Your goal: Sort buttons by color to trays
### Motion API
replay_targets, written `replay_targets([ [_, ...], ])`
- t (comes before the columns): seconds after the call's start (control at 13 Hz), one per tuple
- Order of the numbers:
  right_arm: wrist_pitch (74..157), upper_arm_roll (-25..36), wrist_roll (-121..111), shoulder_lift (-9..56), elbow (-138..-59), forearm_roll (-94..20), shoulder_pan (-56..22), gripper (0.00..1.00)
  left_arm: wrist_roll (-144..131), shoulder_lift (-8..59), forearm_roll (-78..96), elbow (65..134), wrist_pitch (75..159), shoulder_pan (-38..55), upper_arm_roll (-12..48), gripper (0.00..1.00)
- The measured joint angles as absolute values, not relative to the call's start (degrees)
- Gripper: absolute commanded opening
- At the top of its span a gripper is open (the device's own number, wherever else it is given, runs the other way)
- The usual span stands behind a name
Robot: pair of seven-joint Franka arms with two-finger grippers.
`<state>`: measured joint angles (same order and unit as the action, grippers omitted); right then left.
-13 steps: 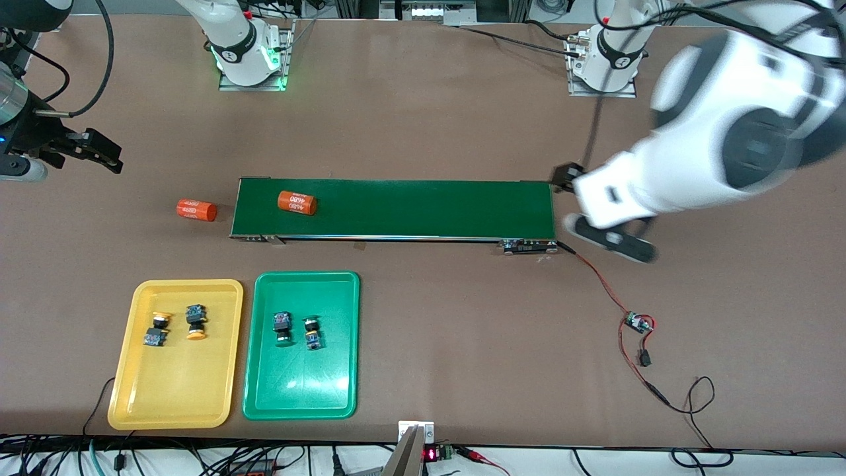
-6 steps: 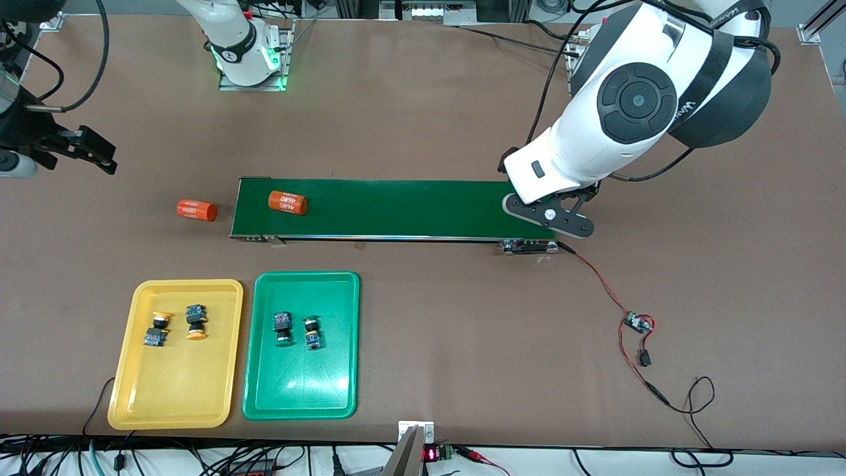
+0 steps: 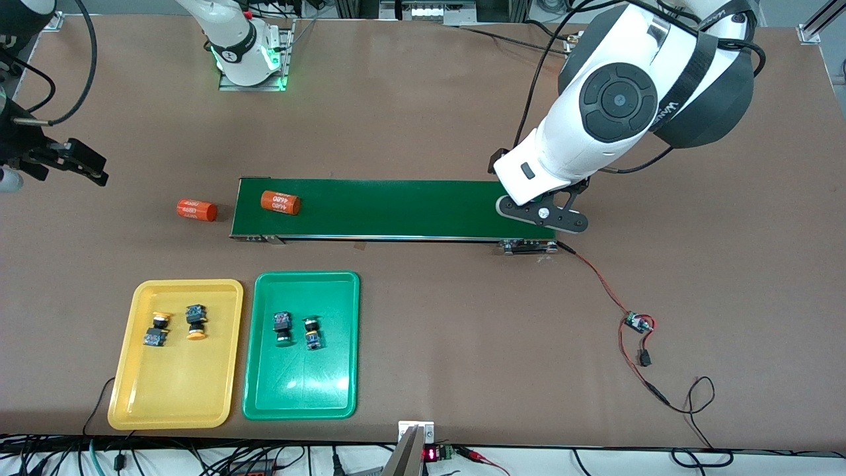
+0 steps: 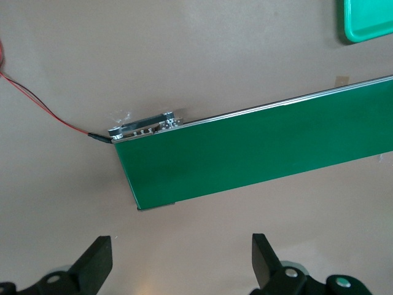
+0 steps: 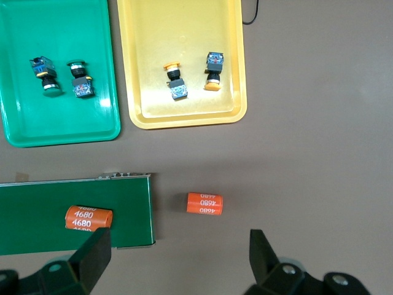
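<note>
Sorting looks done: two yellow-capped buttons (image 3: 175,326) in the yellow tray (image 3: 132,396), two green-capped buttons (image 3: 297,330) in the green tray (image 3: 301,403); left gripper (image 3: 543,215) wide and empty over the conveyor belt (image 3: 396,208), right gripper (image 3: 76,162) likewise at the table's edge.

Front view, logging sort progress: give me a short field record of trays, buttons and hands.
yellow tray: holds both yellow-orange buttons
green tray: holds both green buttons
conveyor belt: carries one orange cylinder
second orange cylinder: on table beside belt
left hand: open, empty, over belt's end
right hand: open, empty, over the table near the second cylinder
</note>
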<state>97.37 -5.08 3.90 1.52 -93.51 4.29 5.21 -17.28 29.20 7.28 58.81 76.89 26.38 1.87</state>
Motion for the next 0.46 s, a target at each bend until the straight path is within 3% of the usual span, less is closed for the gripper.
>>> replay_targets([
  [0.46,97.29,-5.06,3.87,1.74,-93.02,4.29,5.21,1.00,-20.52,26.68,6.52,58.58,75.80,27.14,1.91,1.00],
])
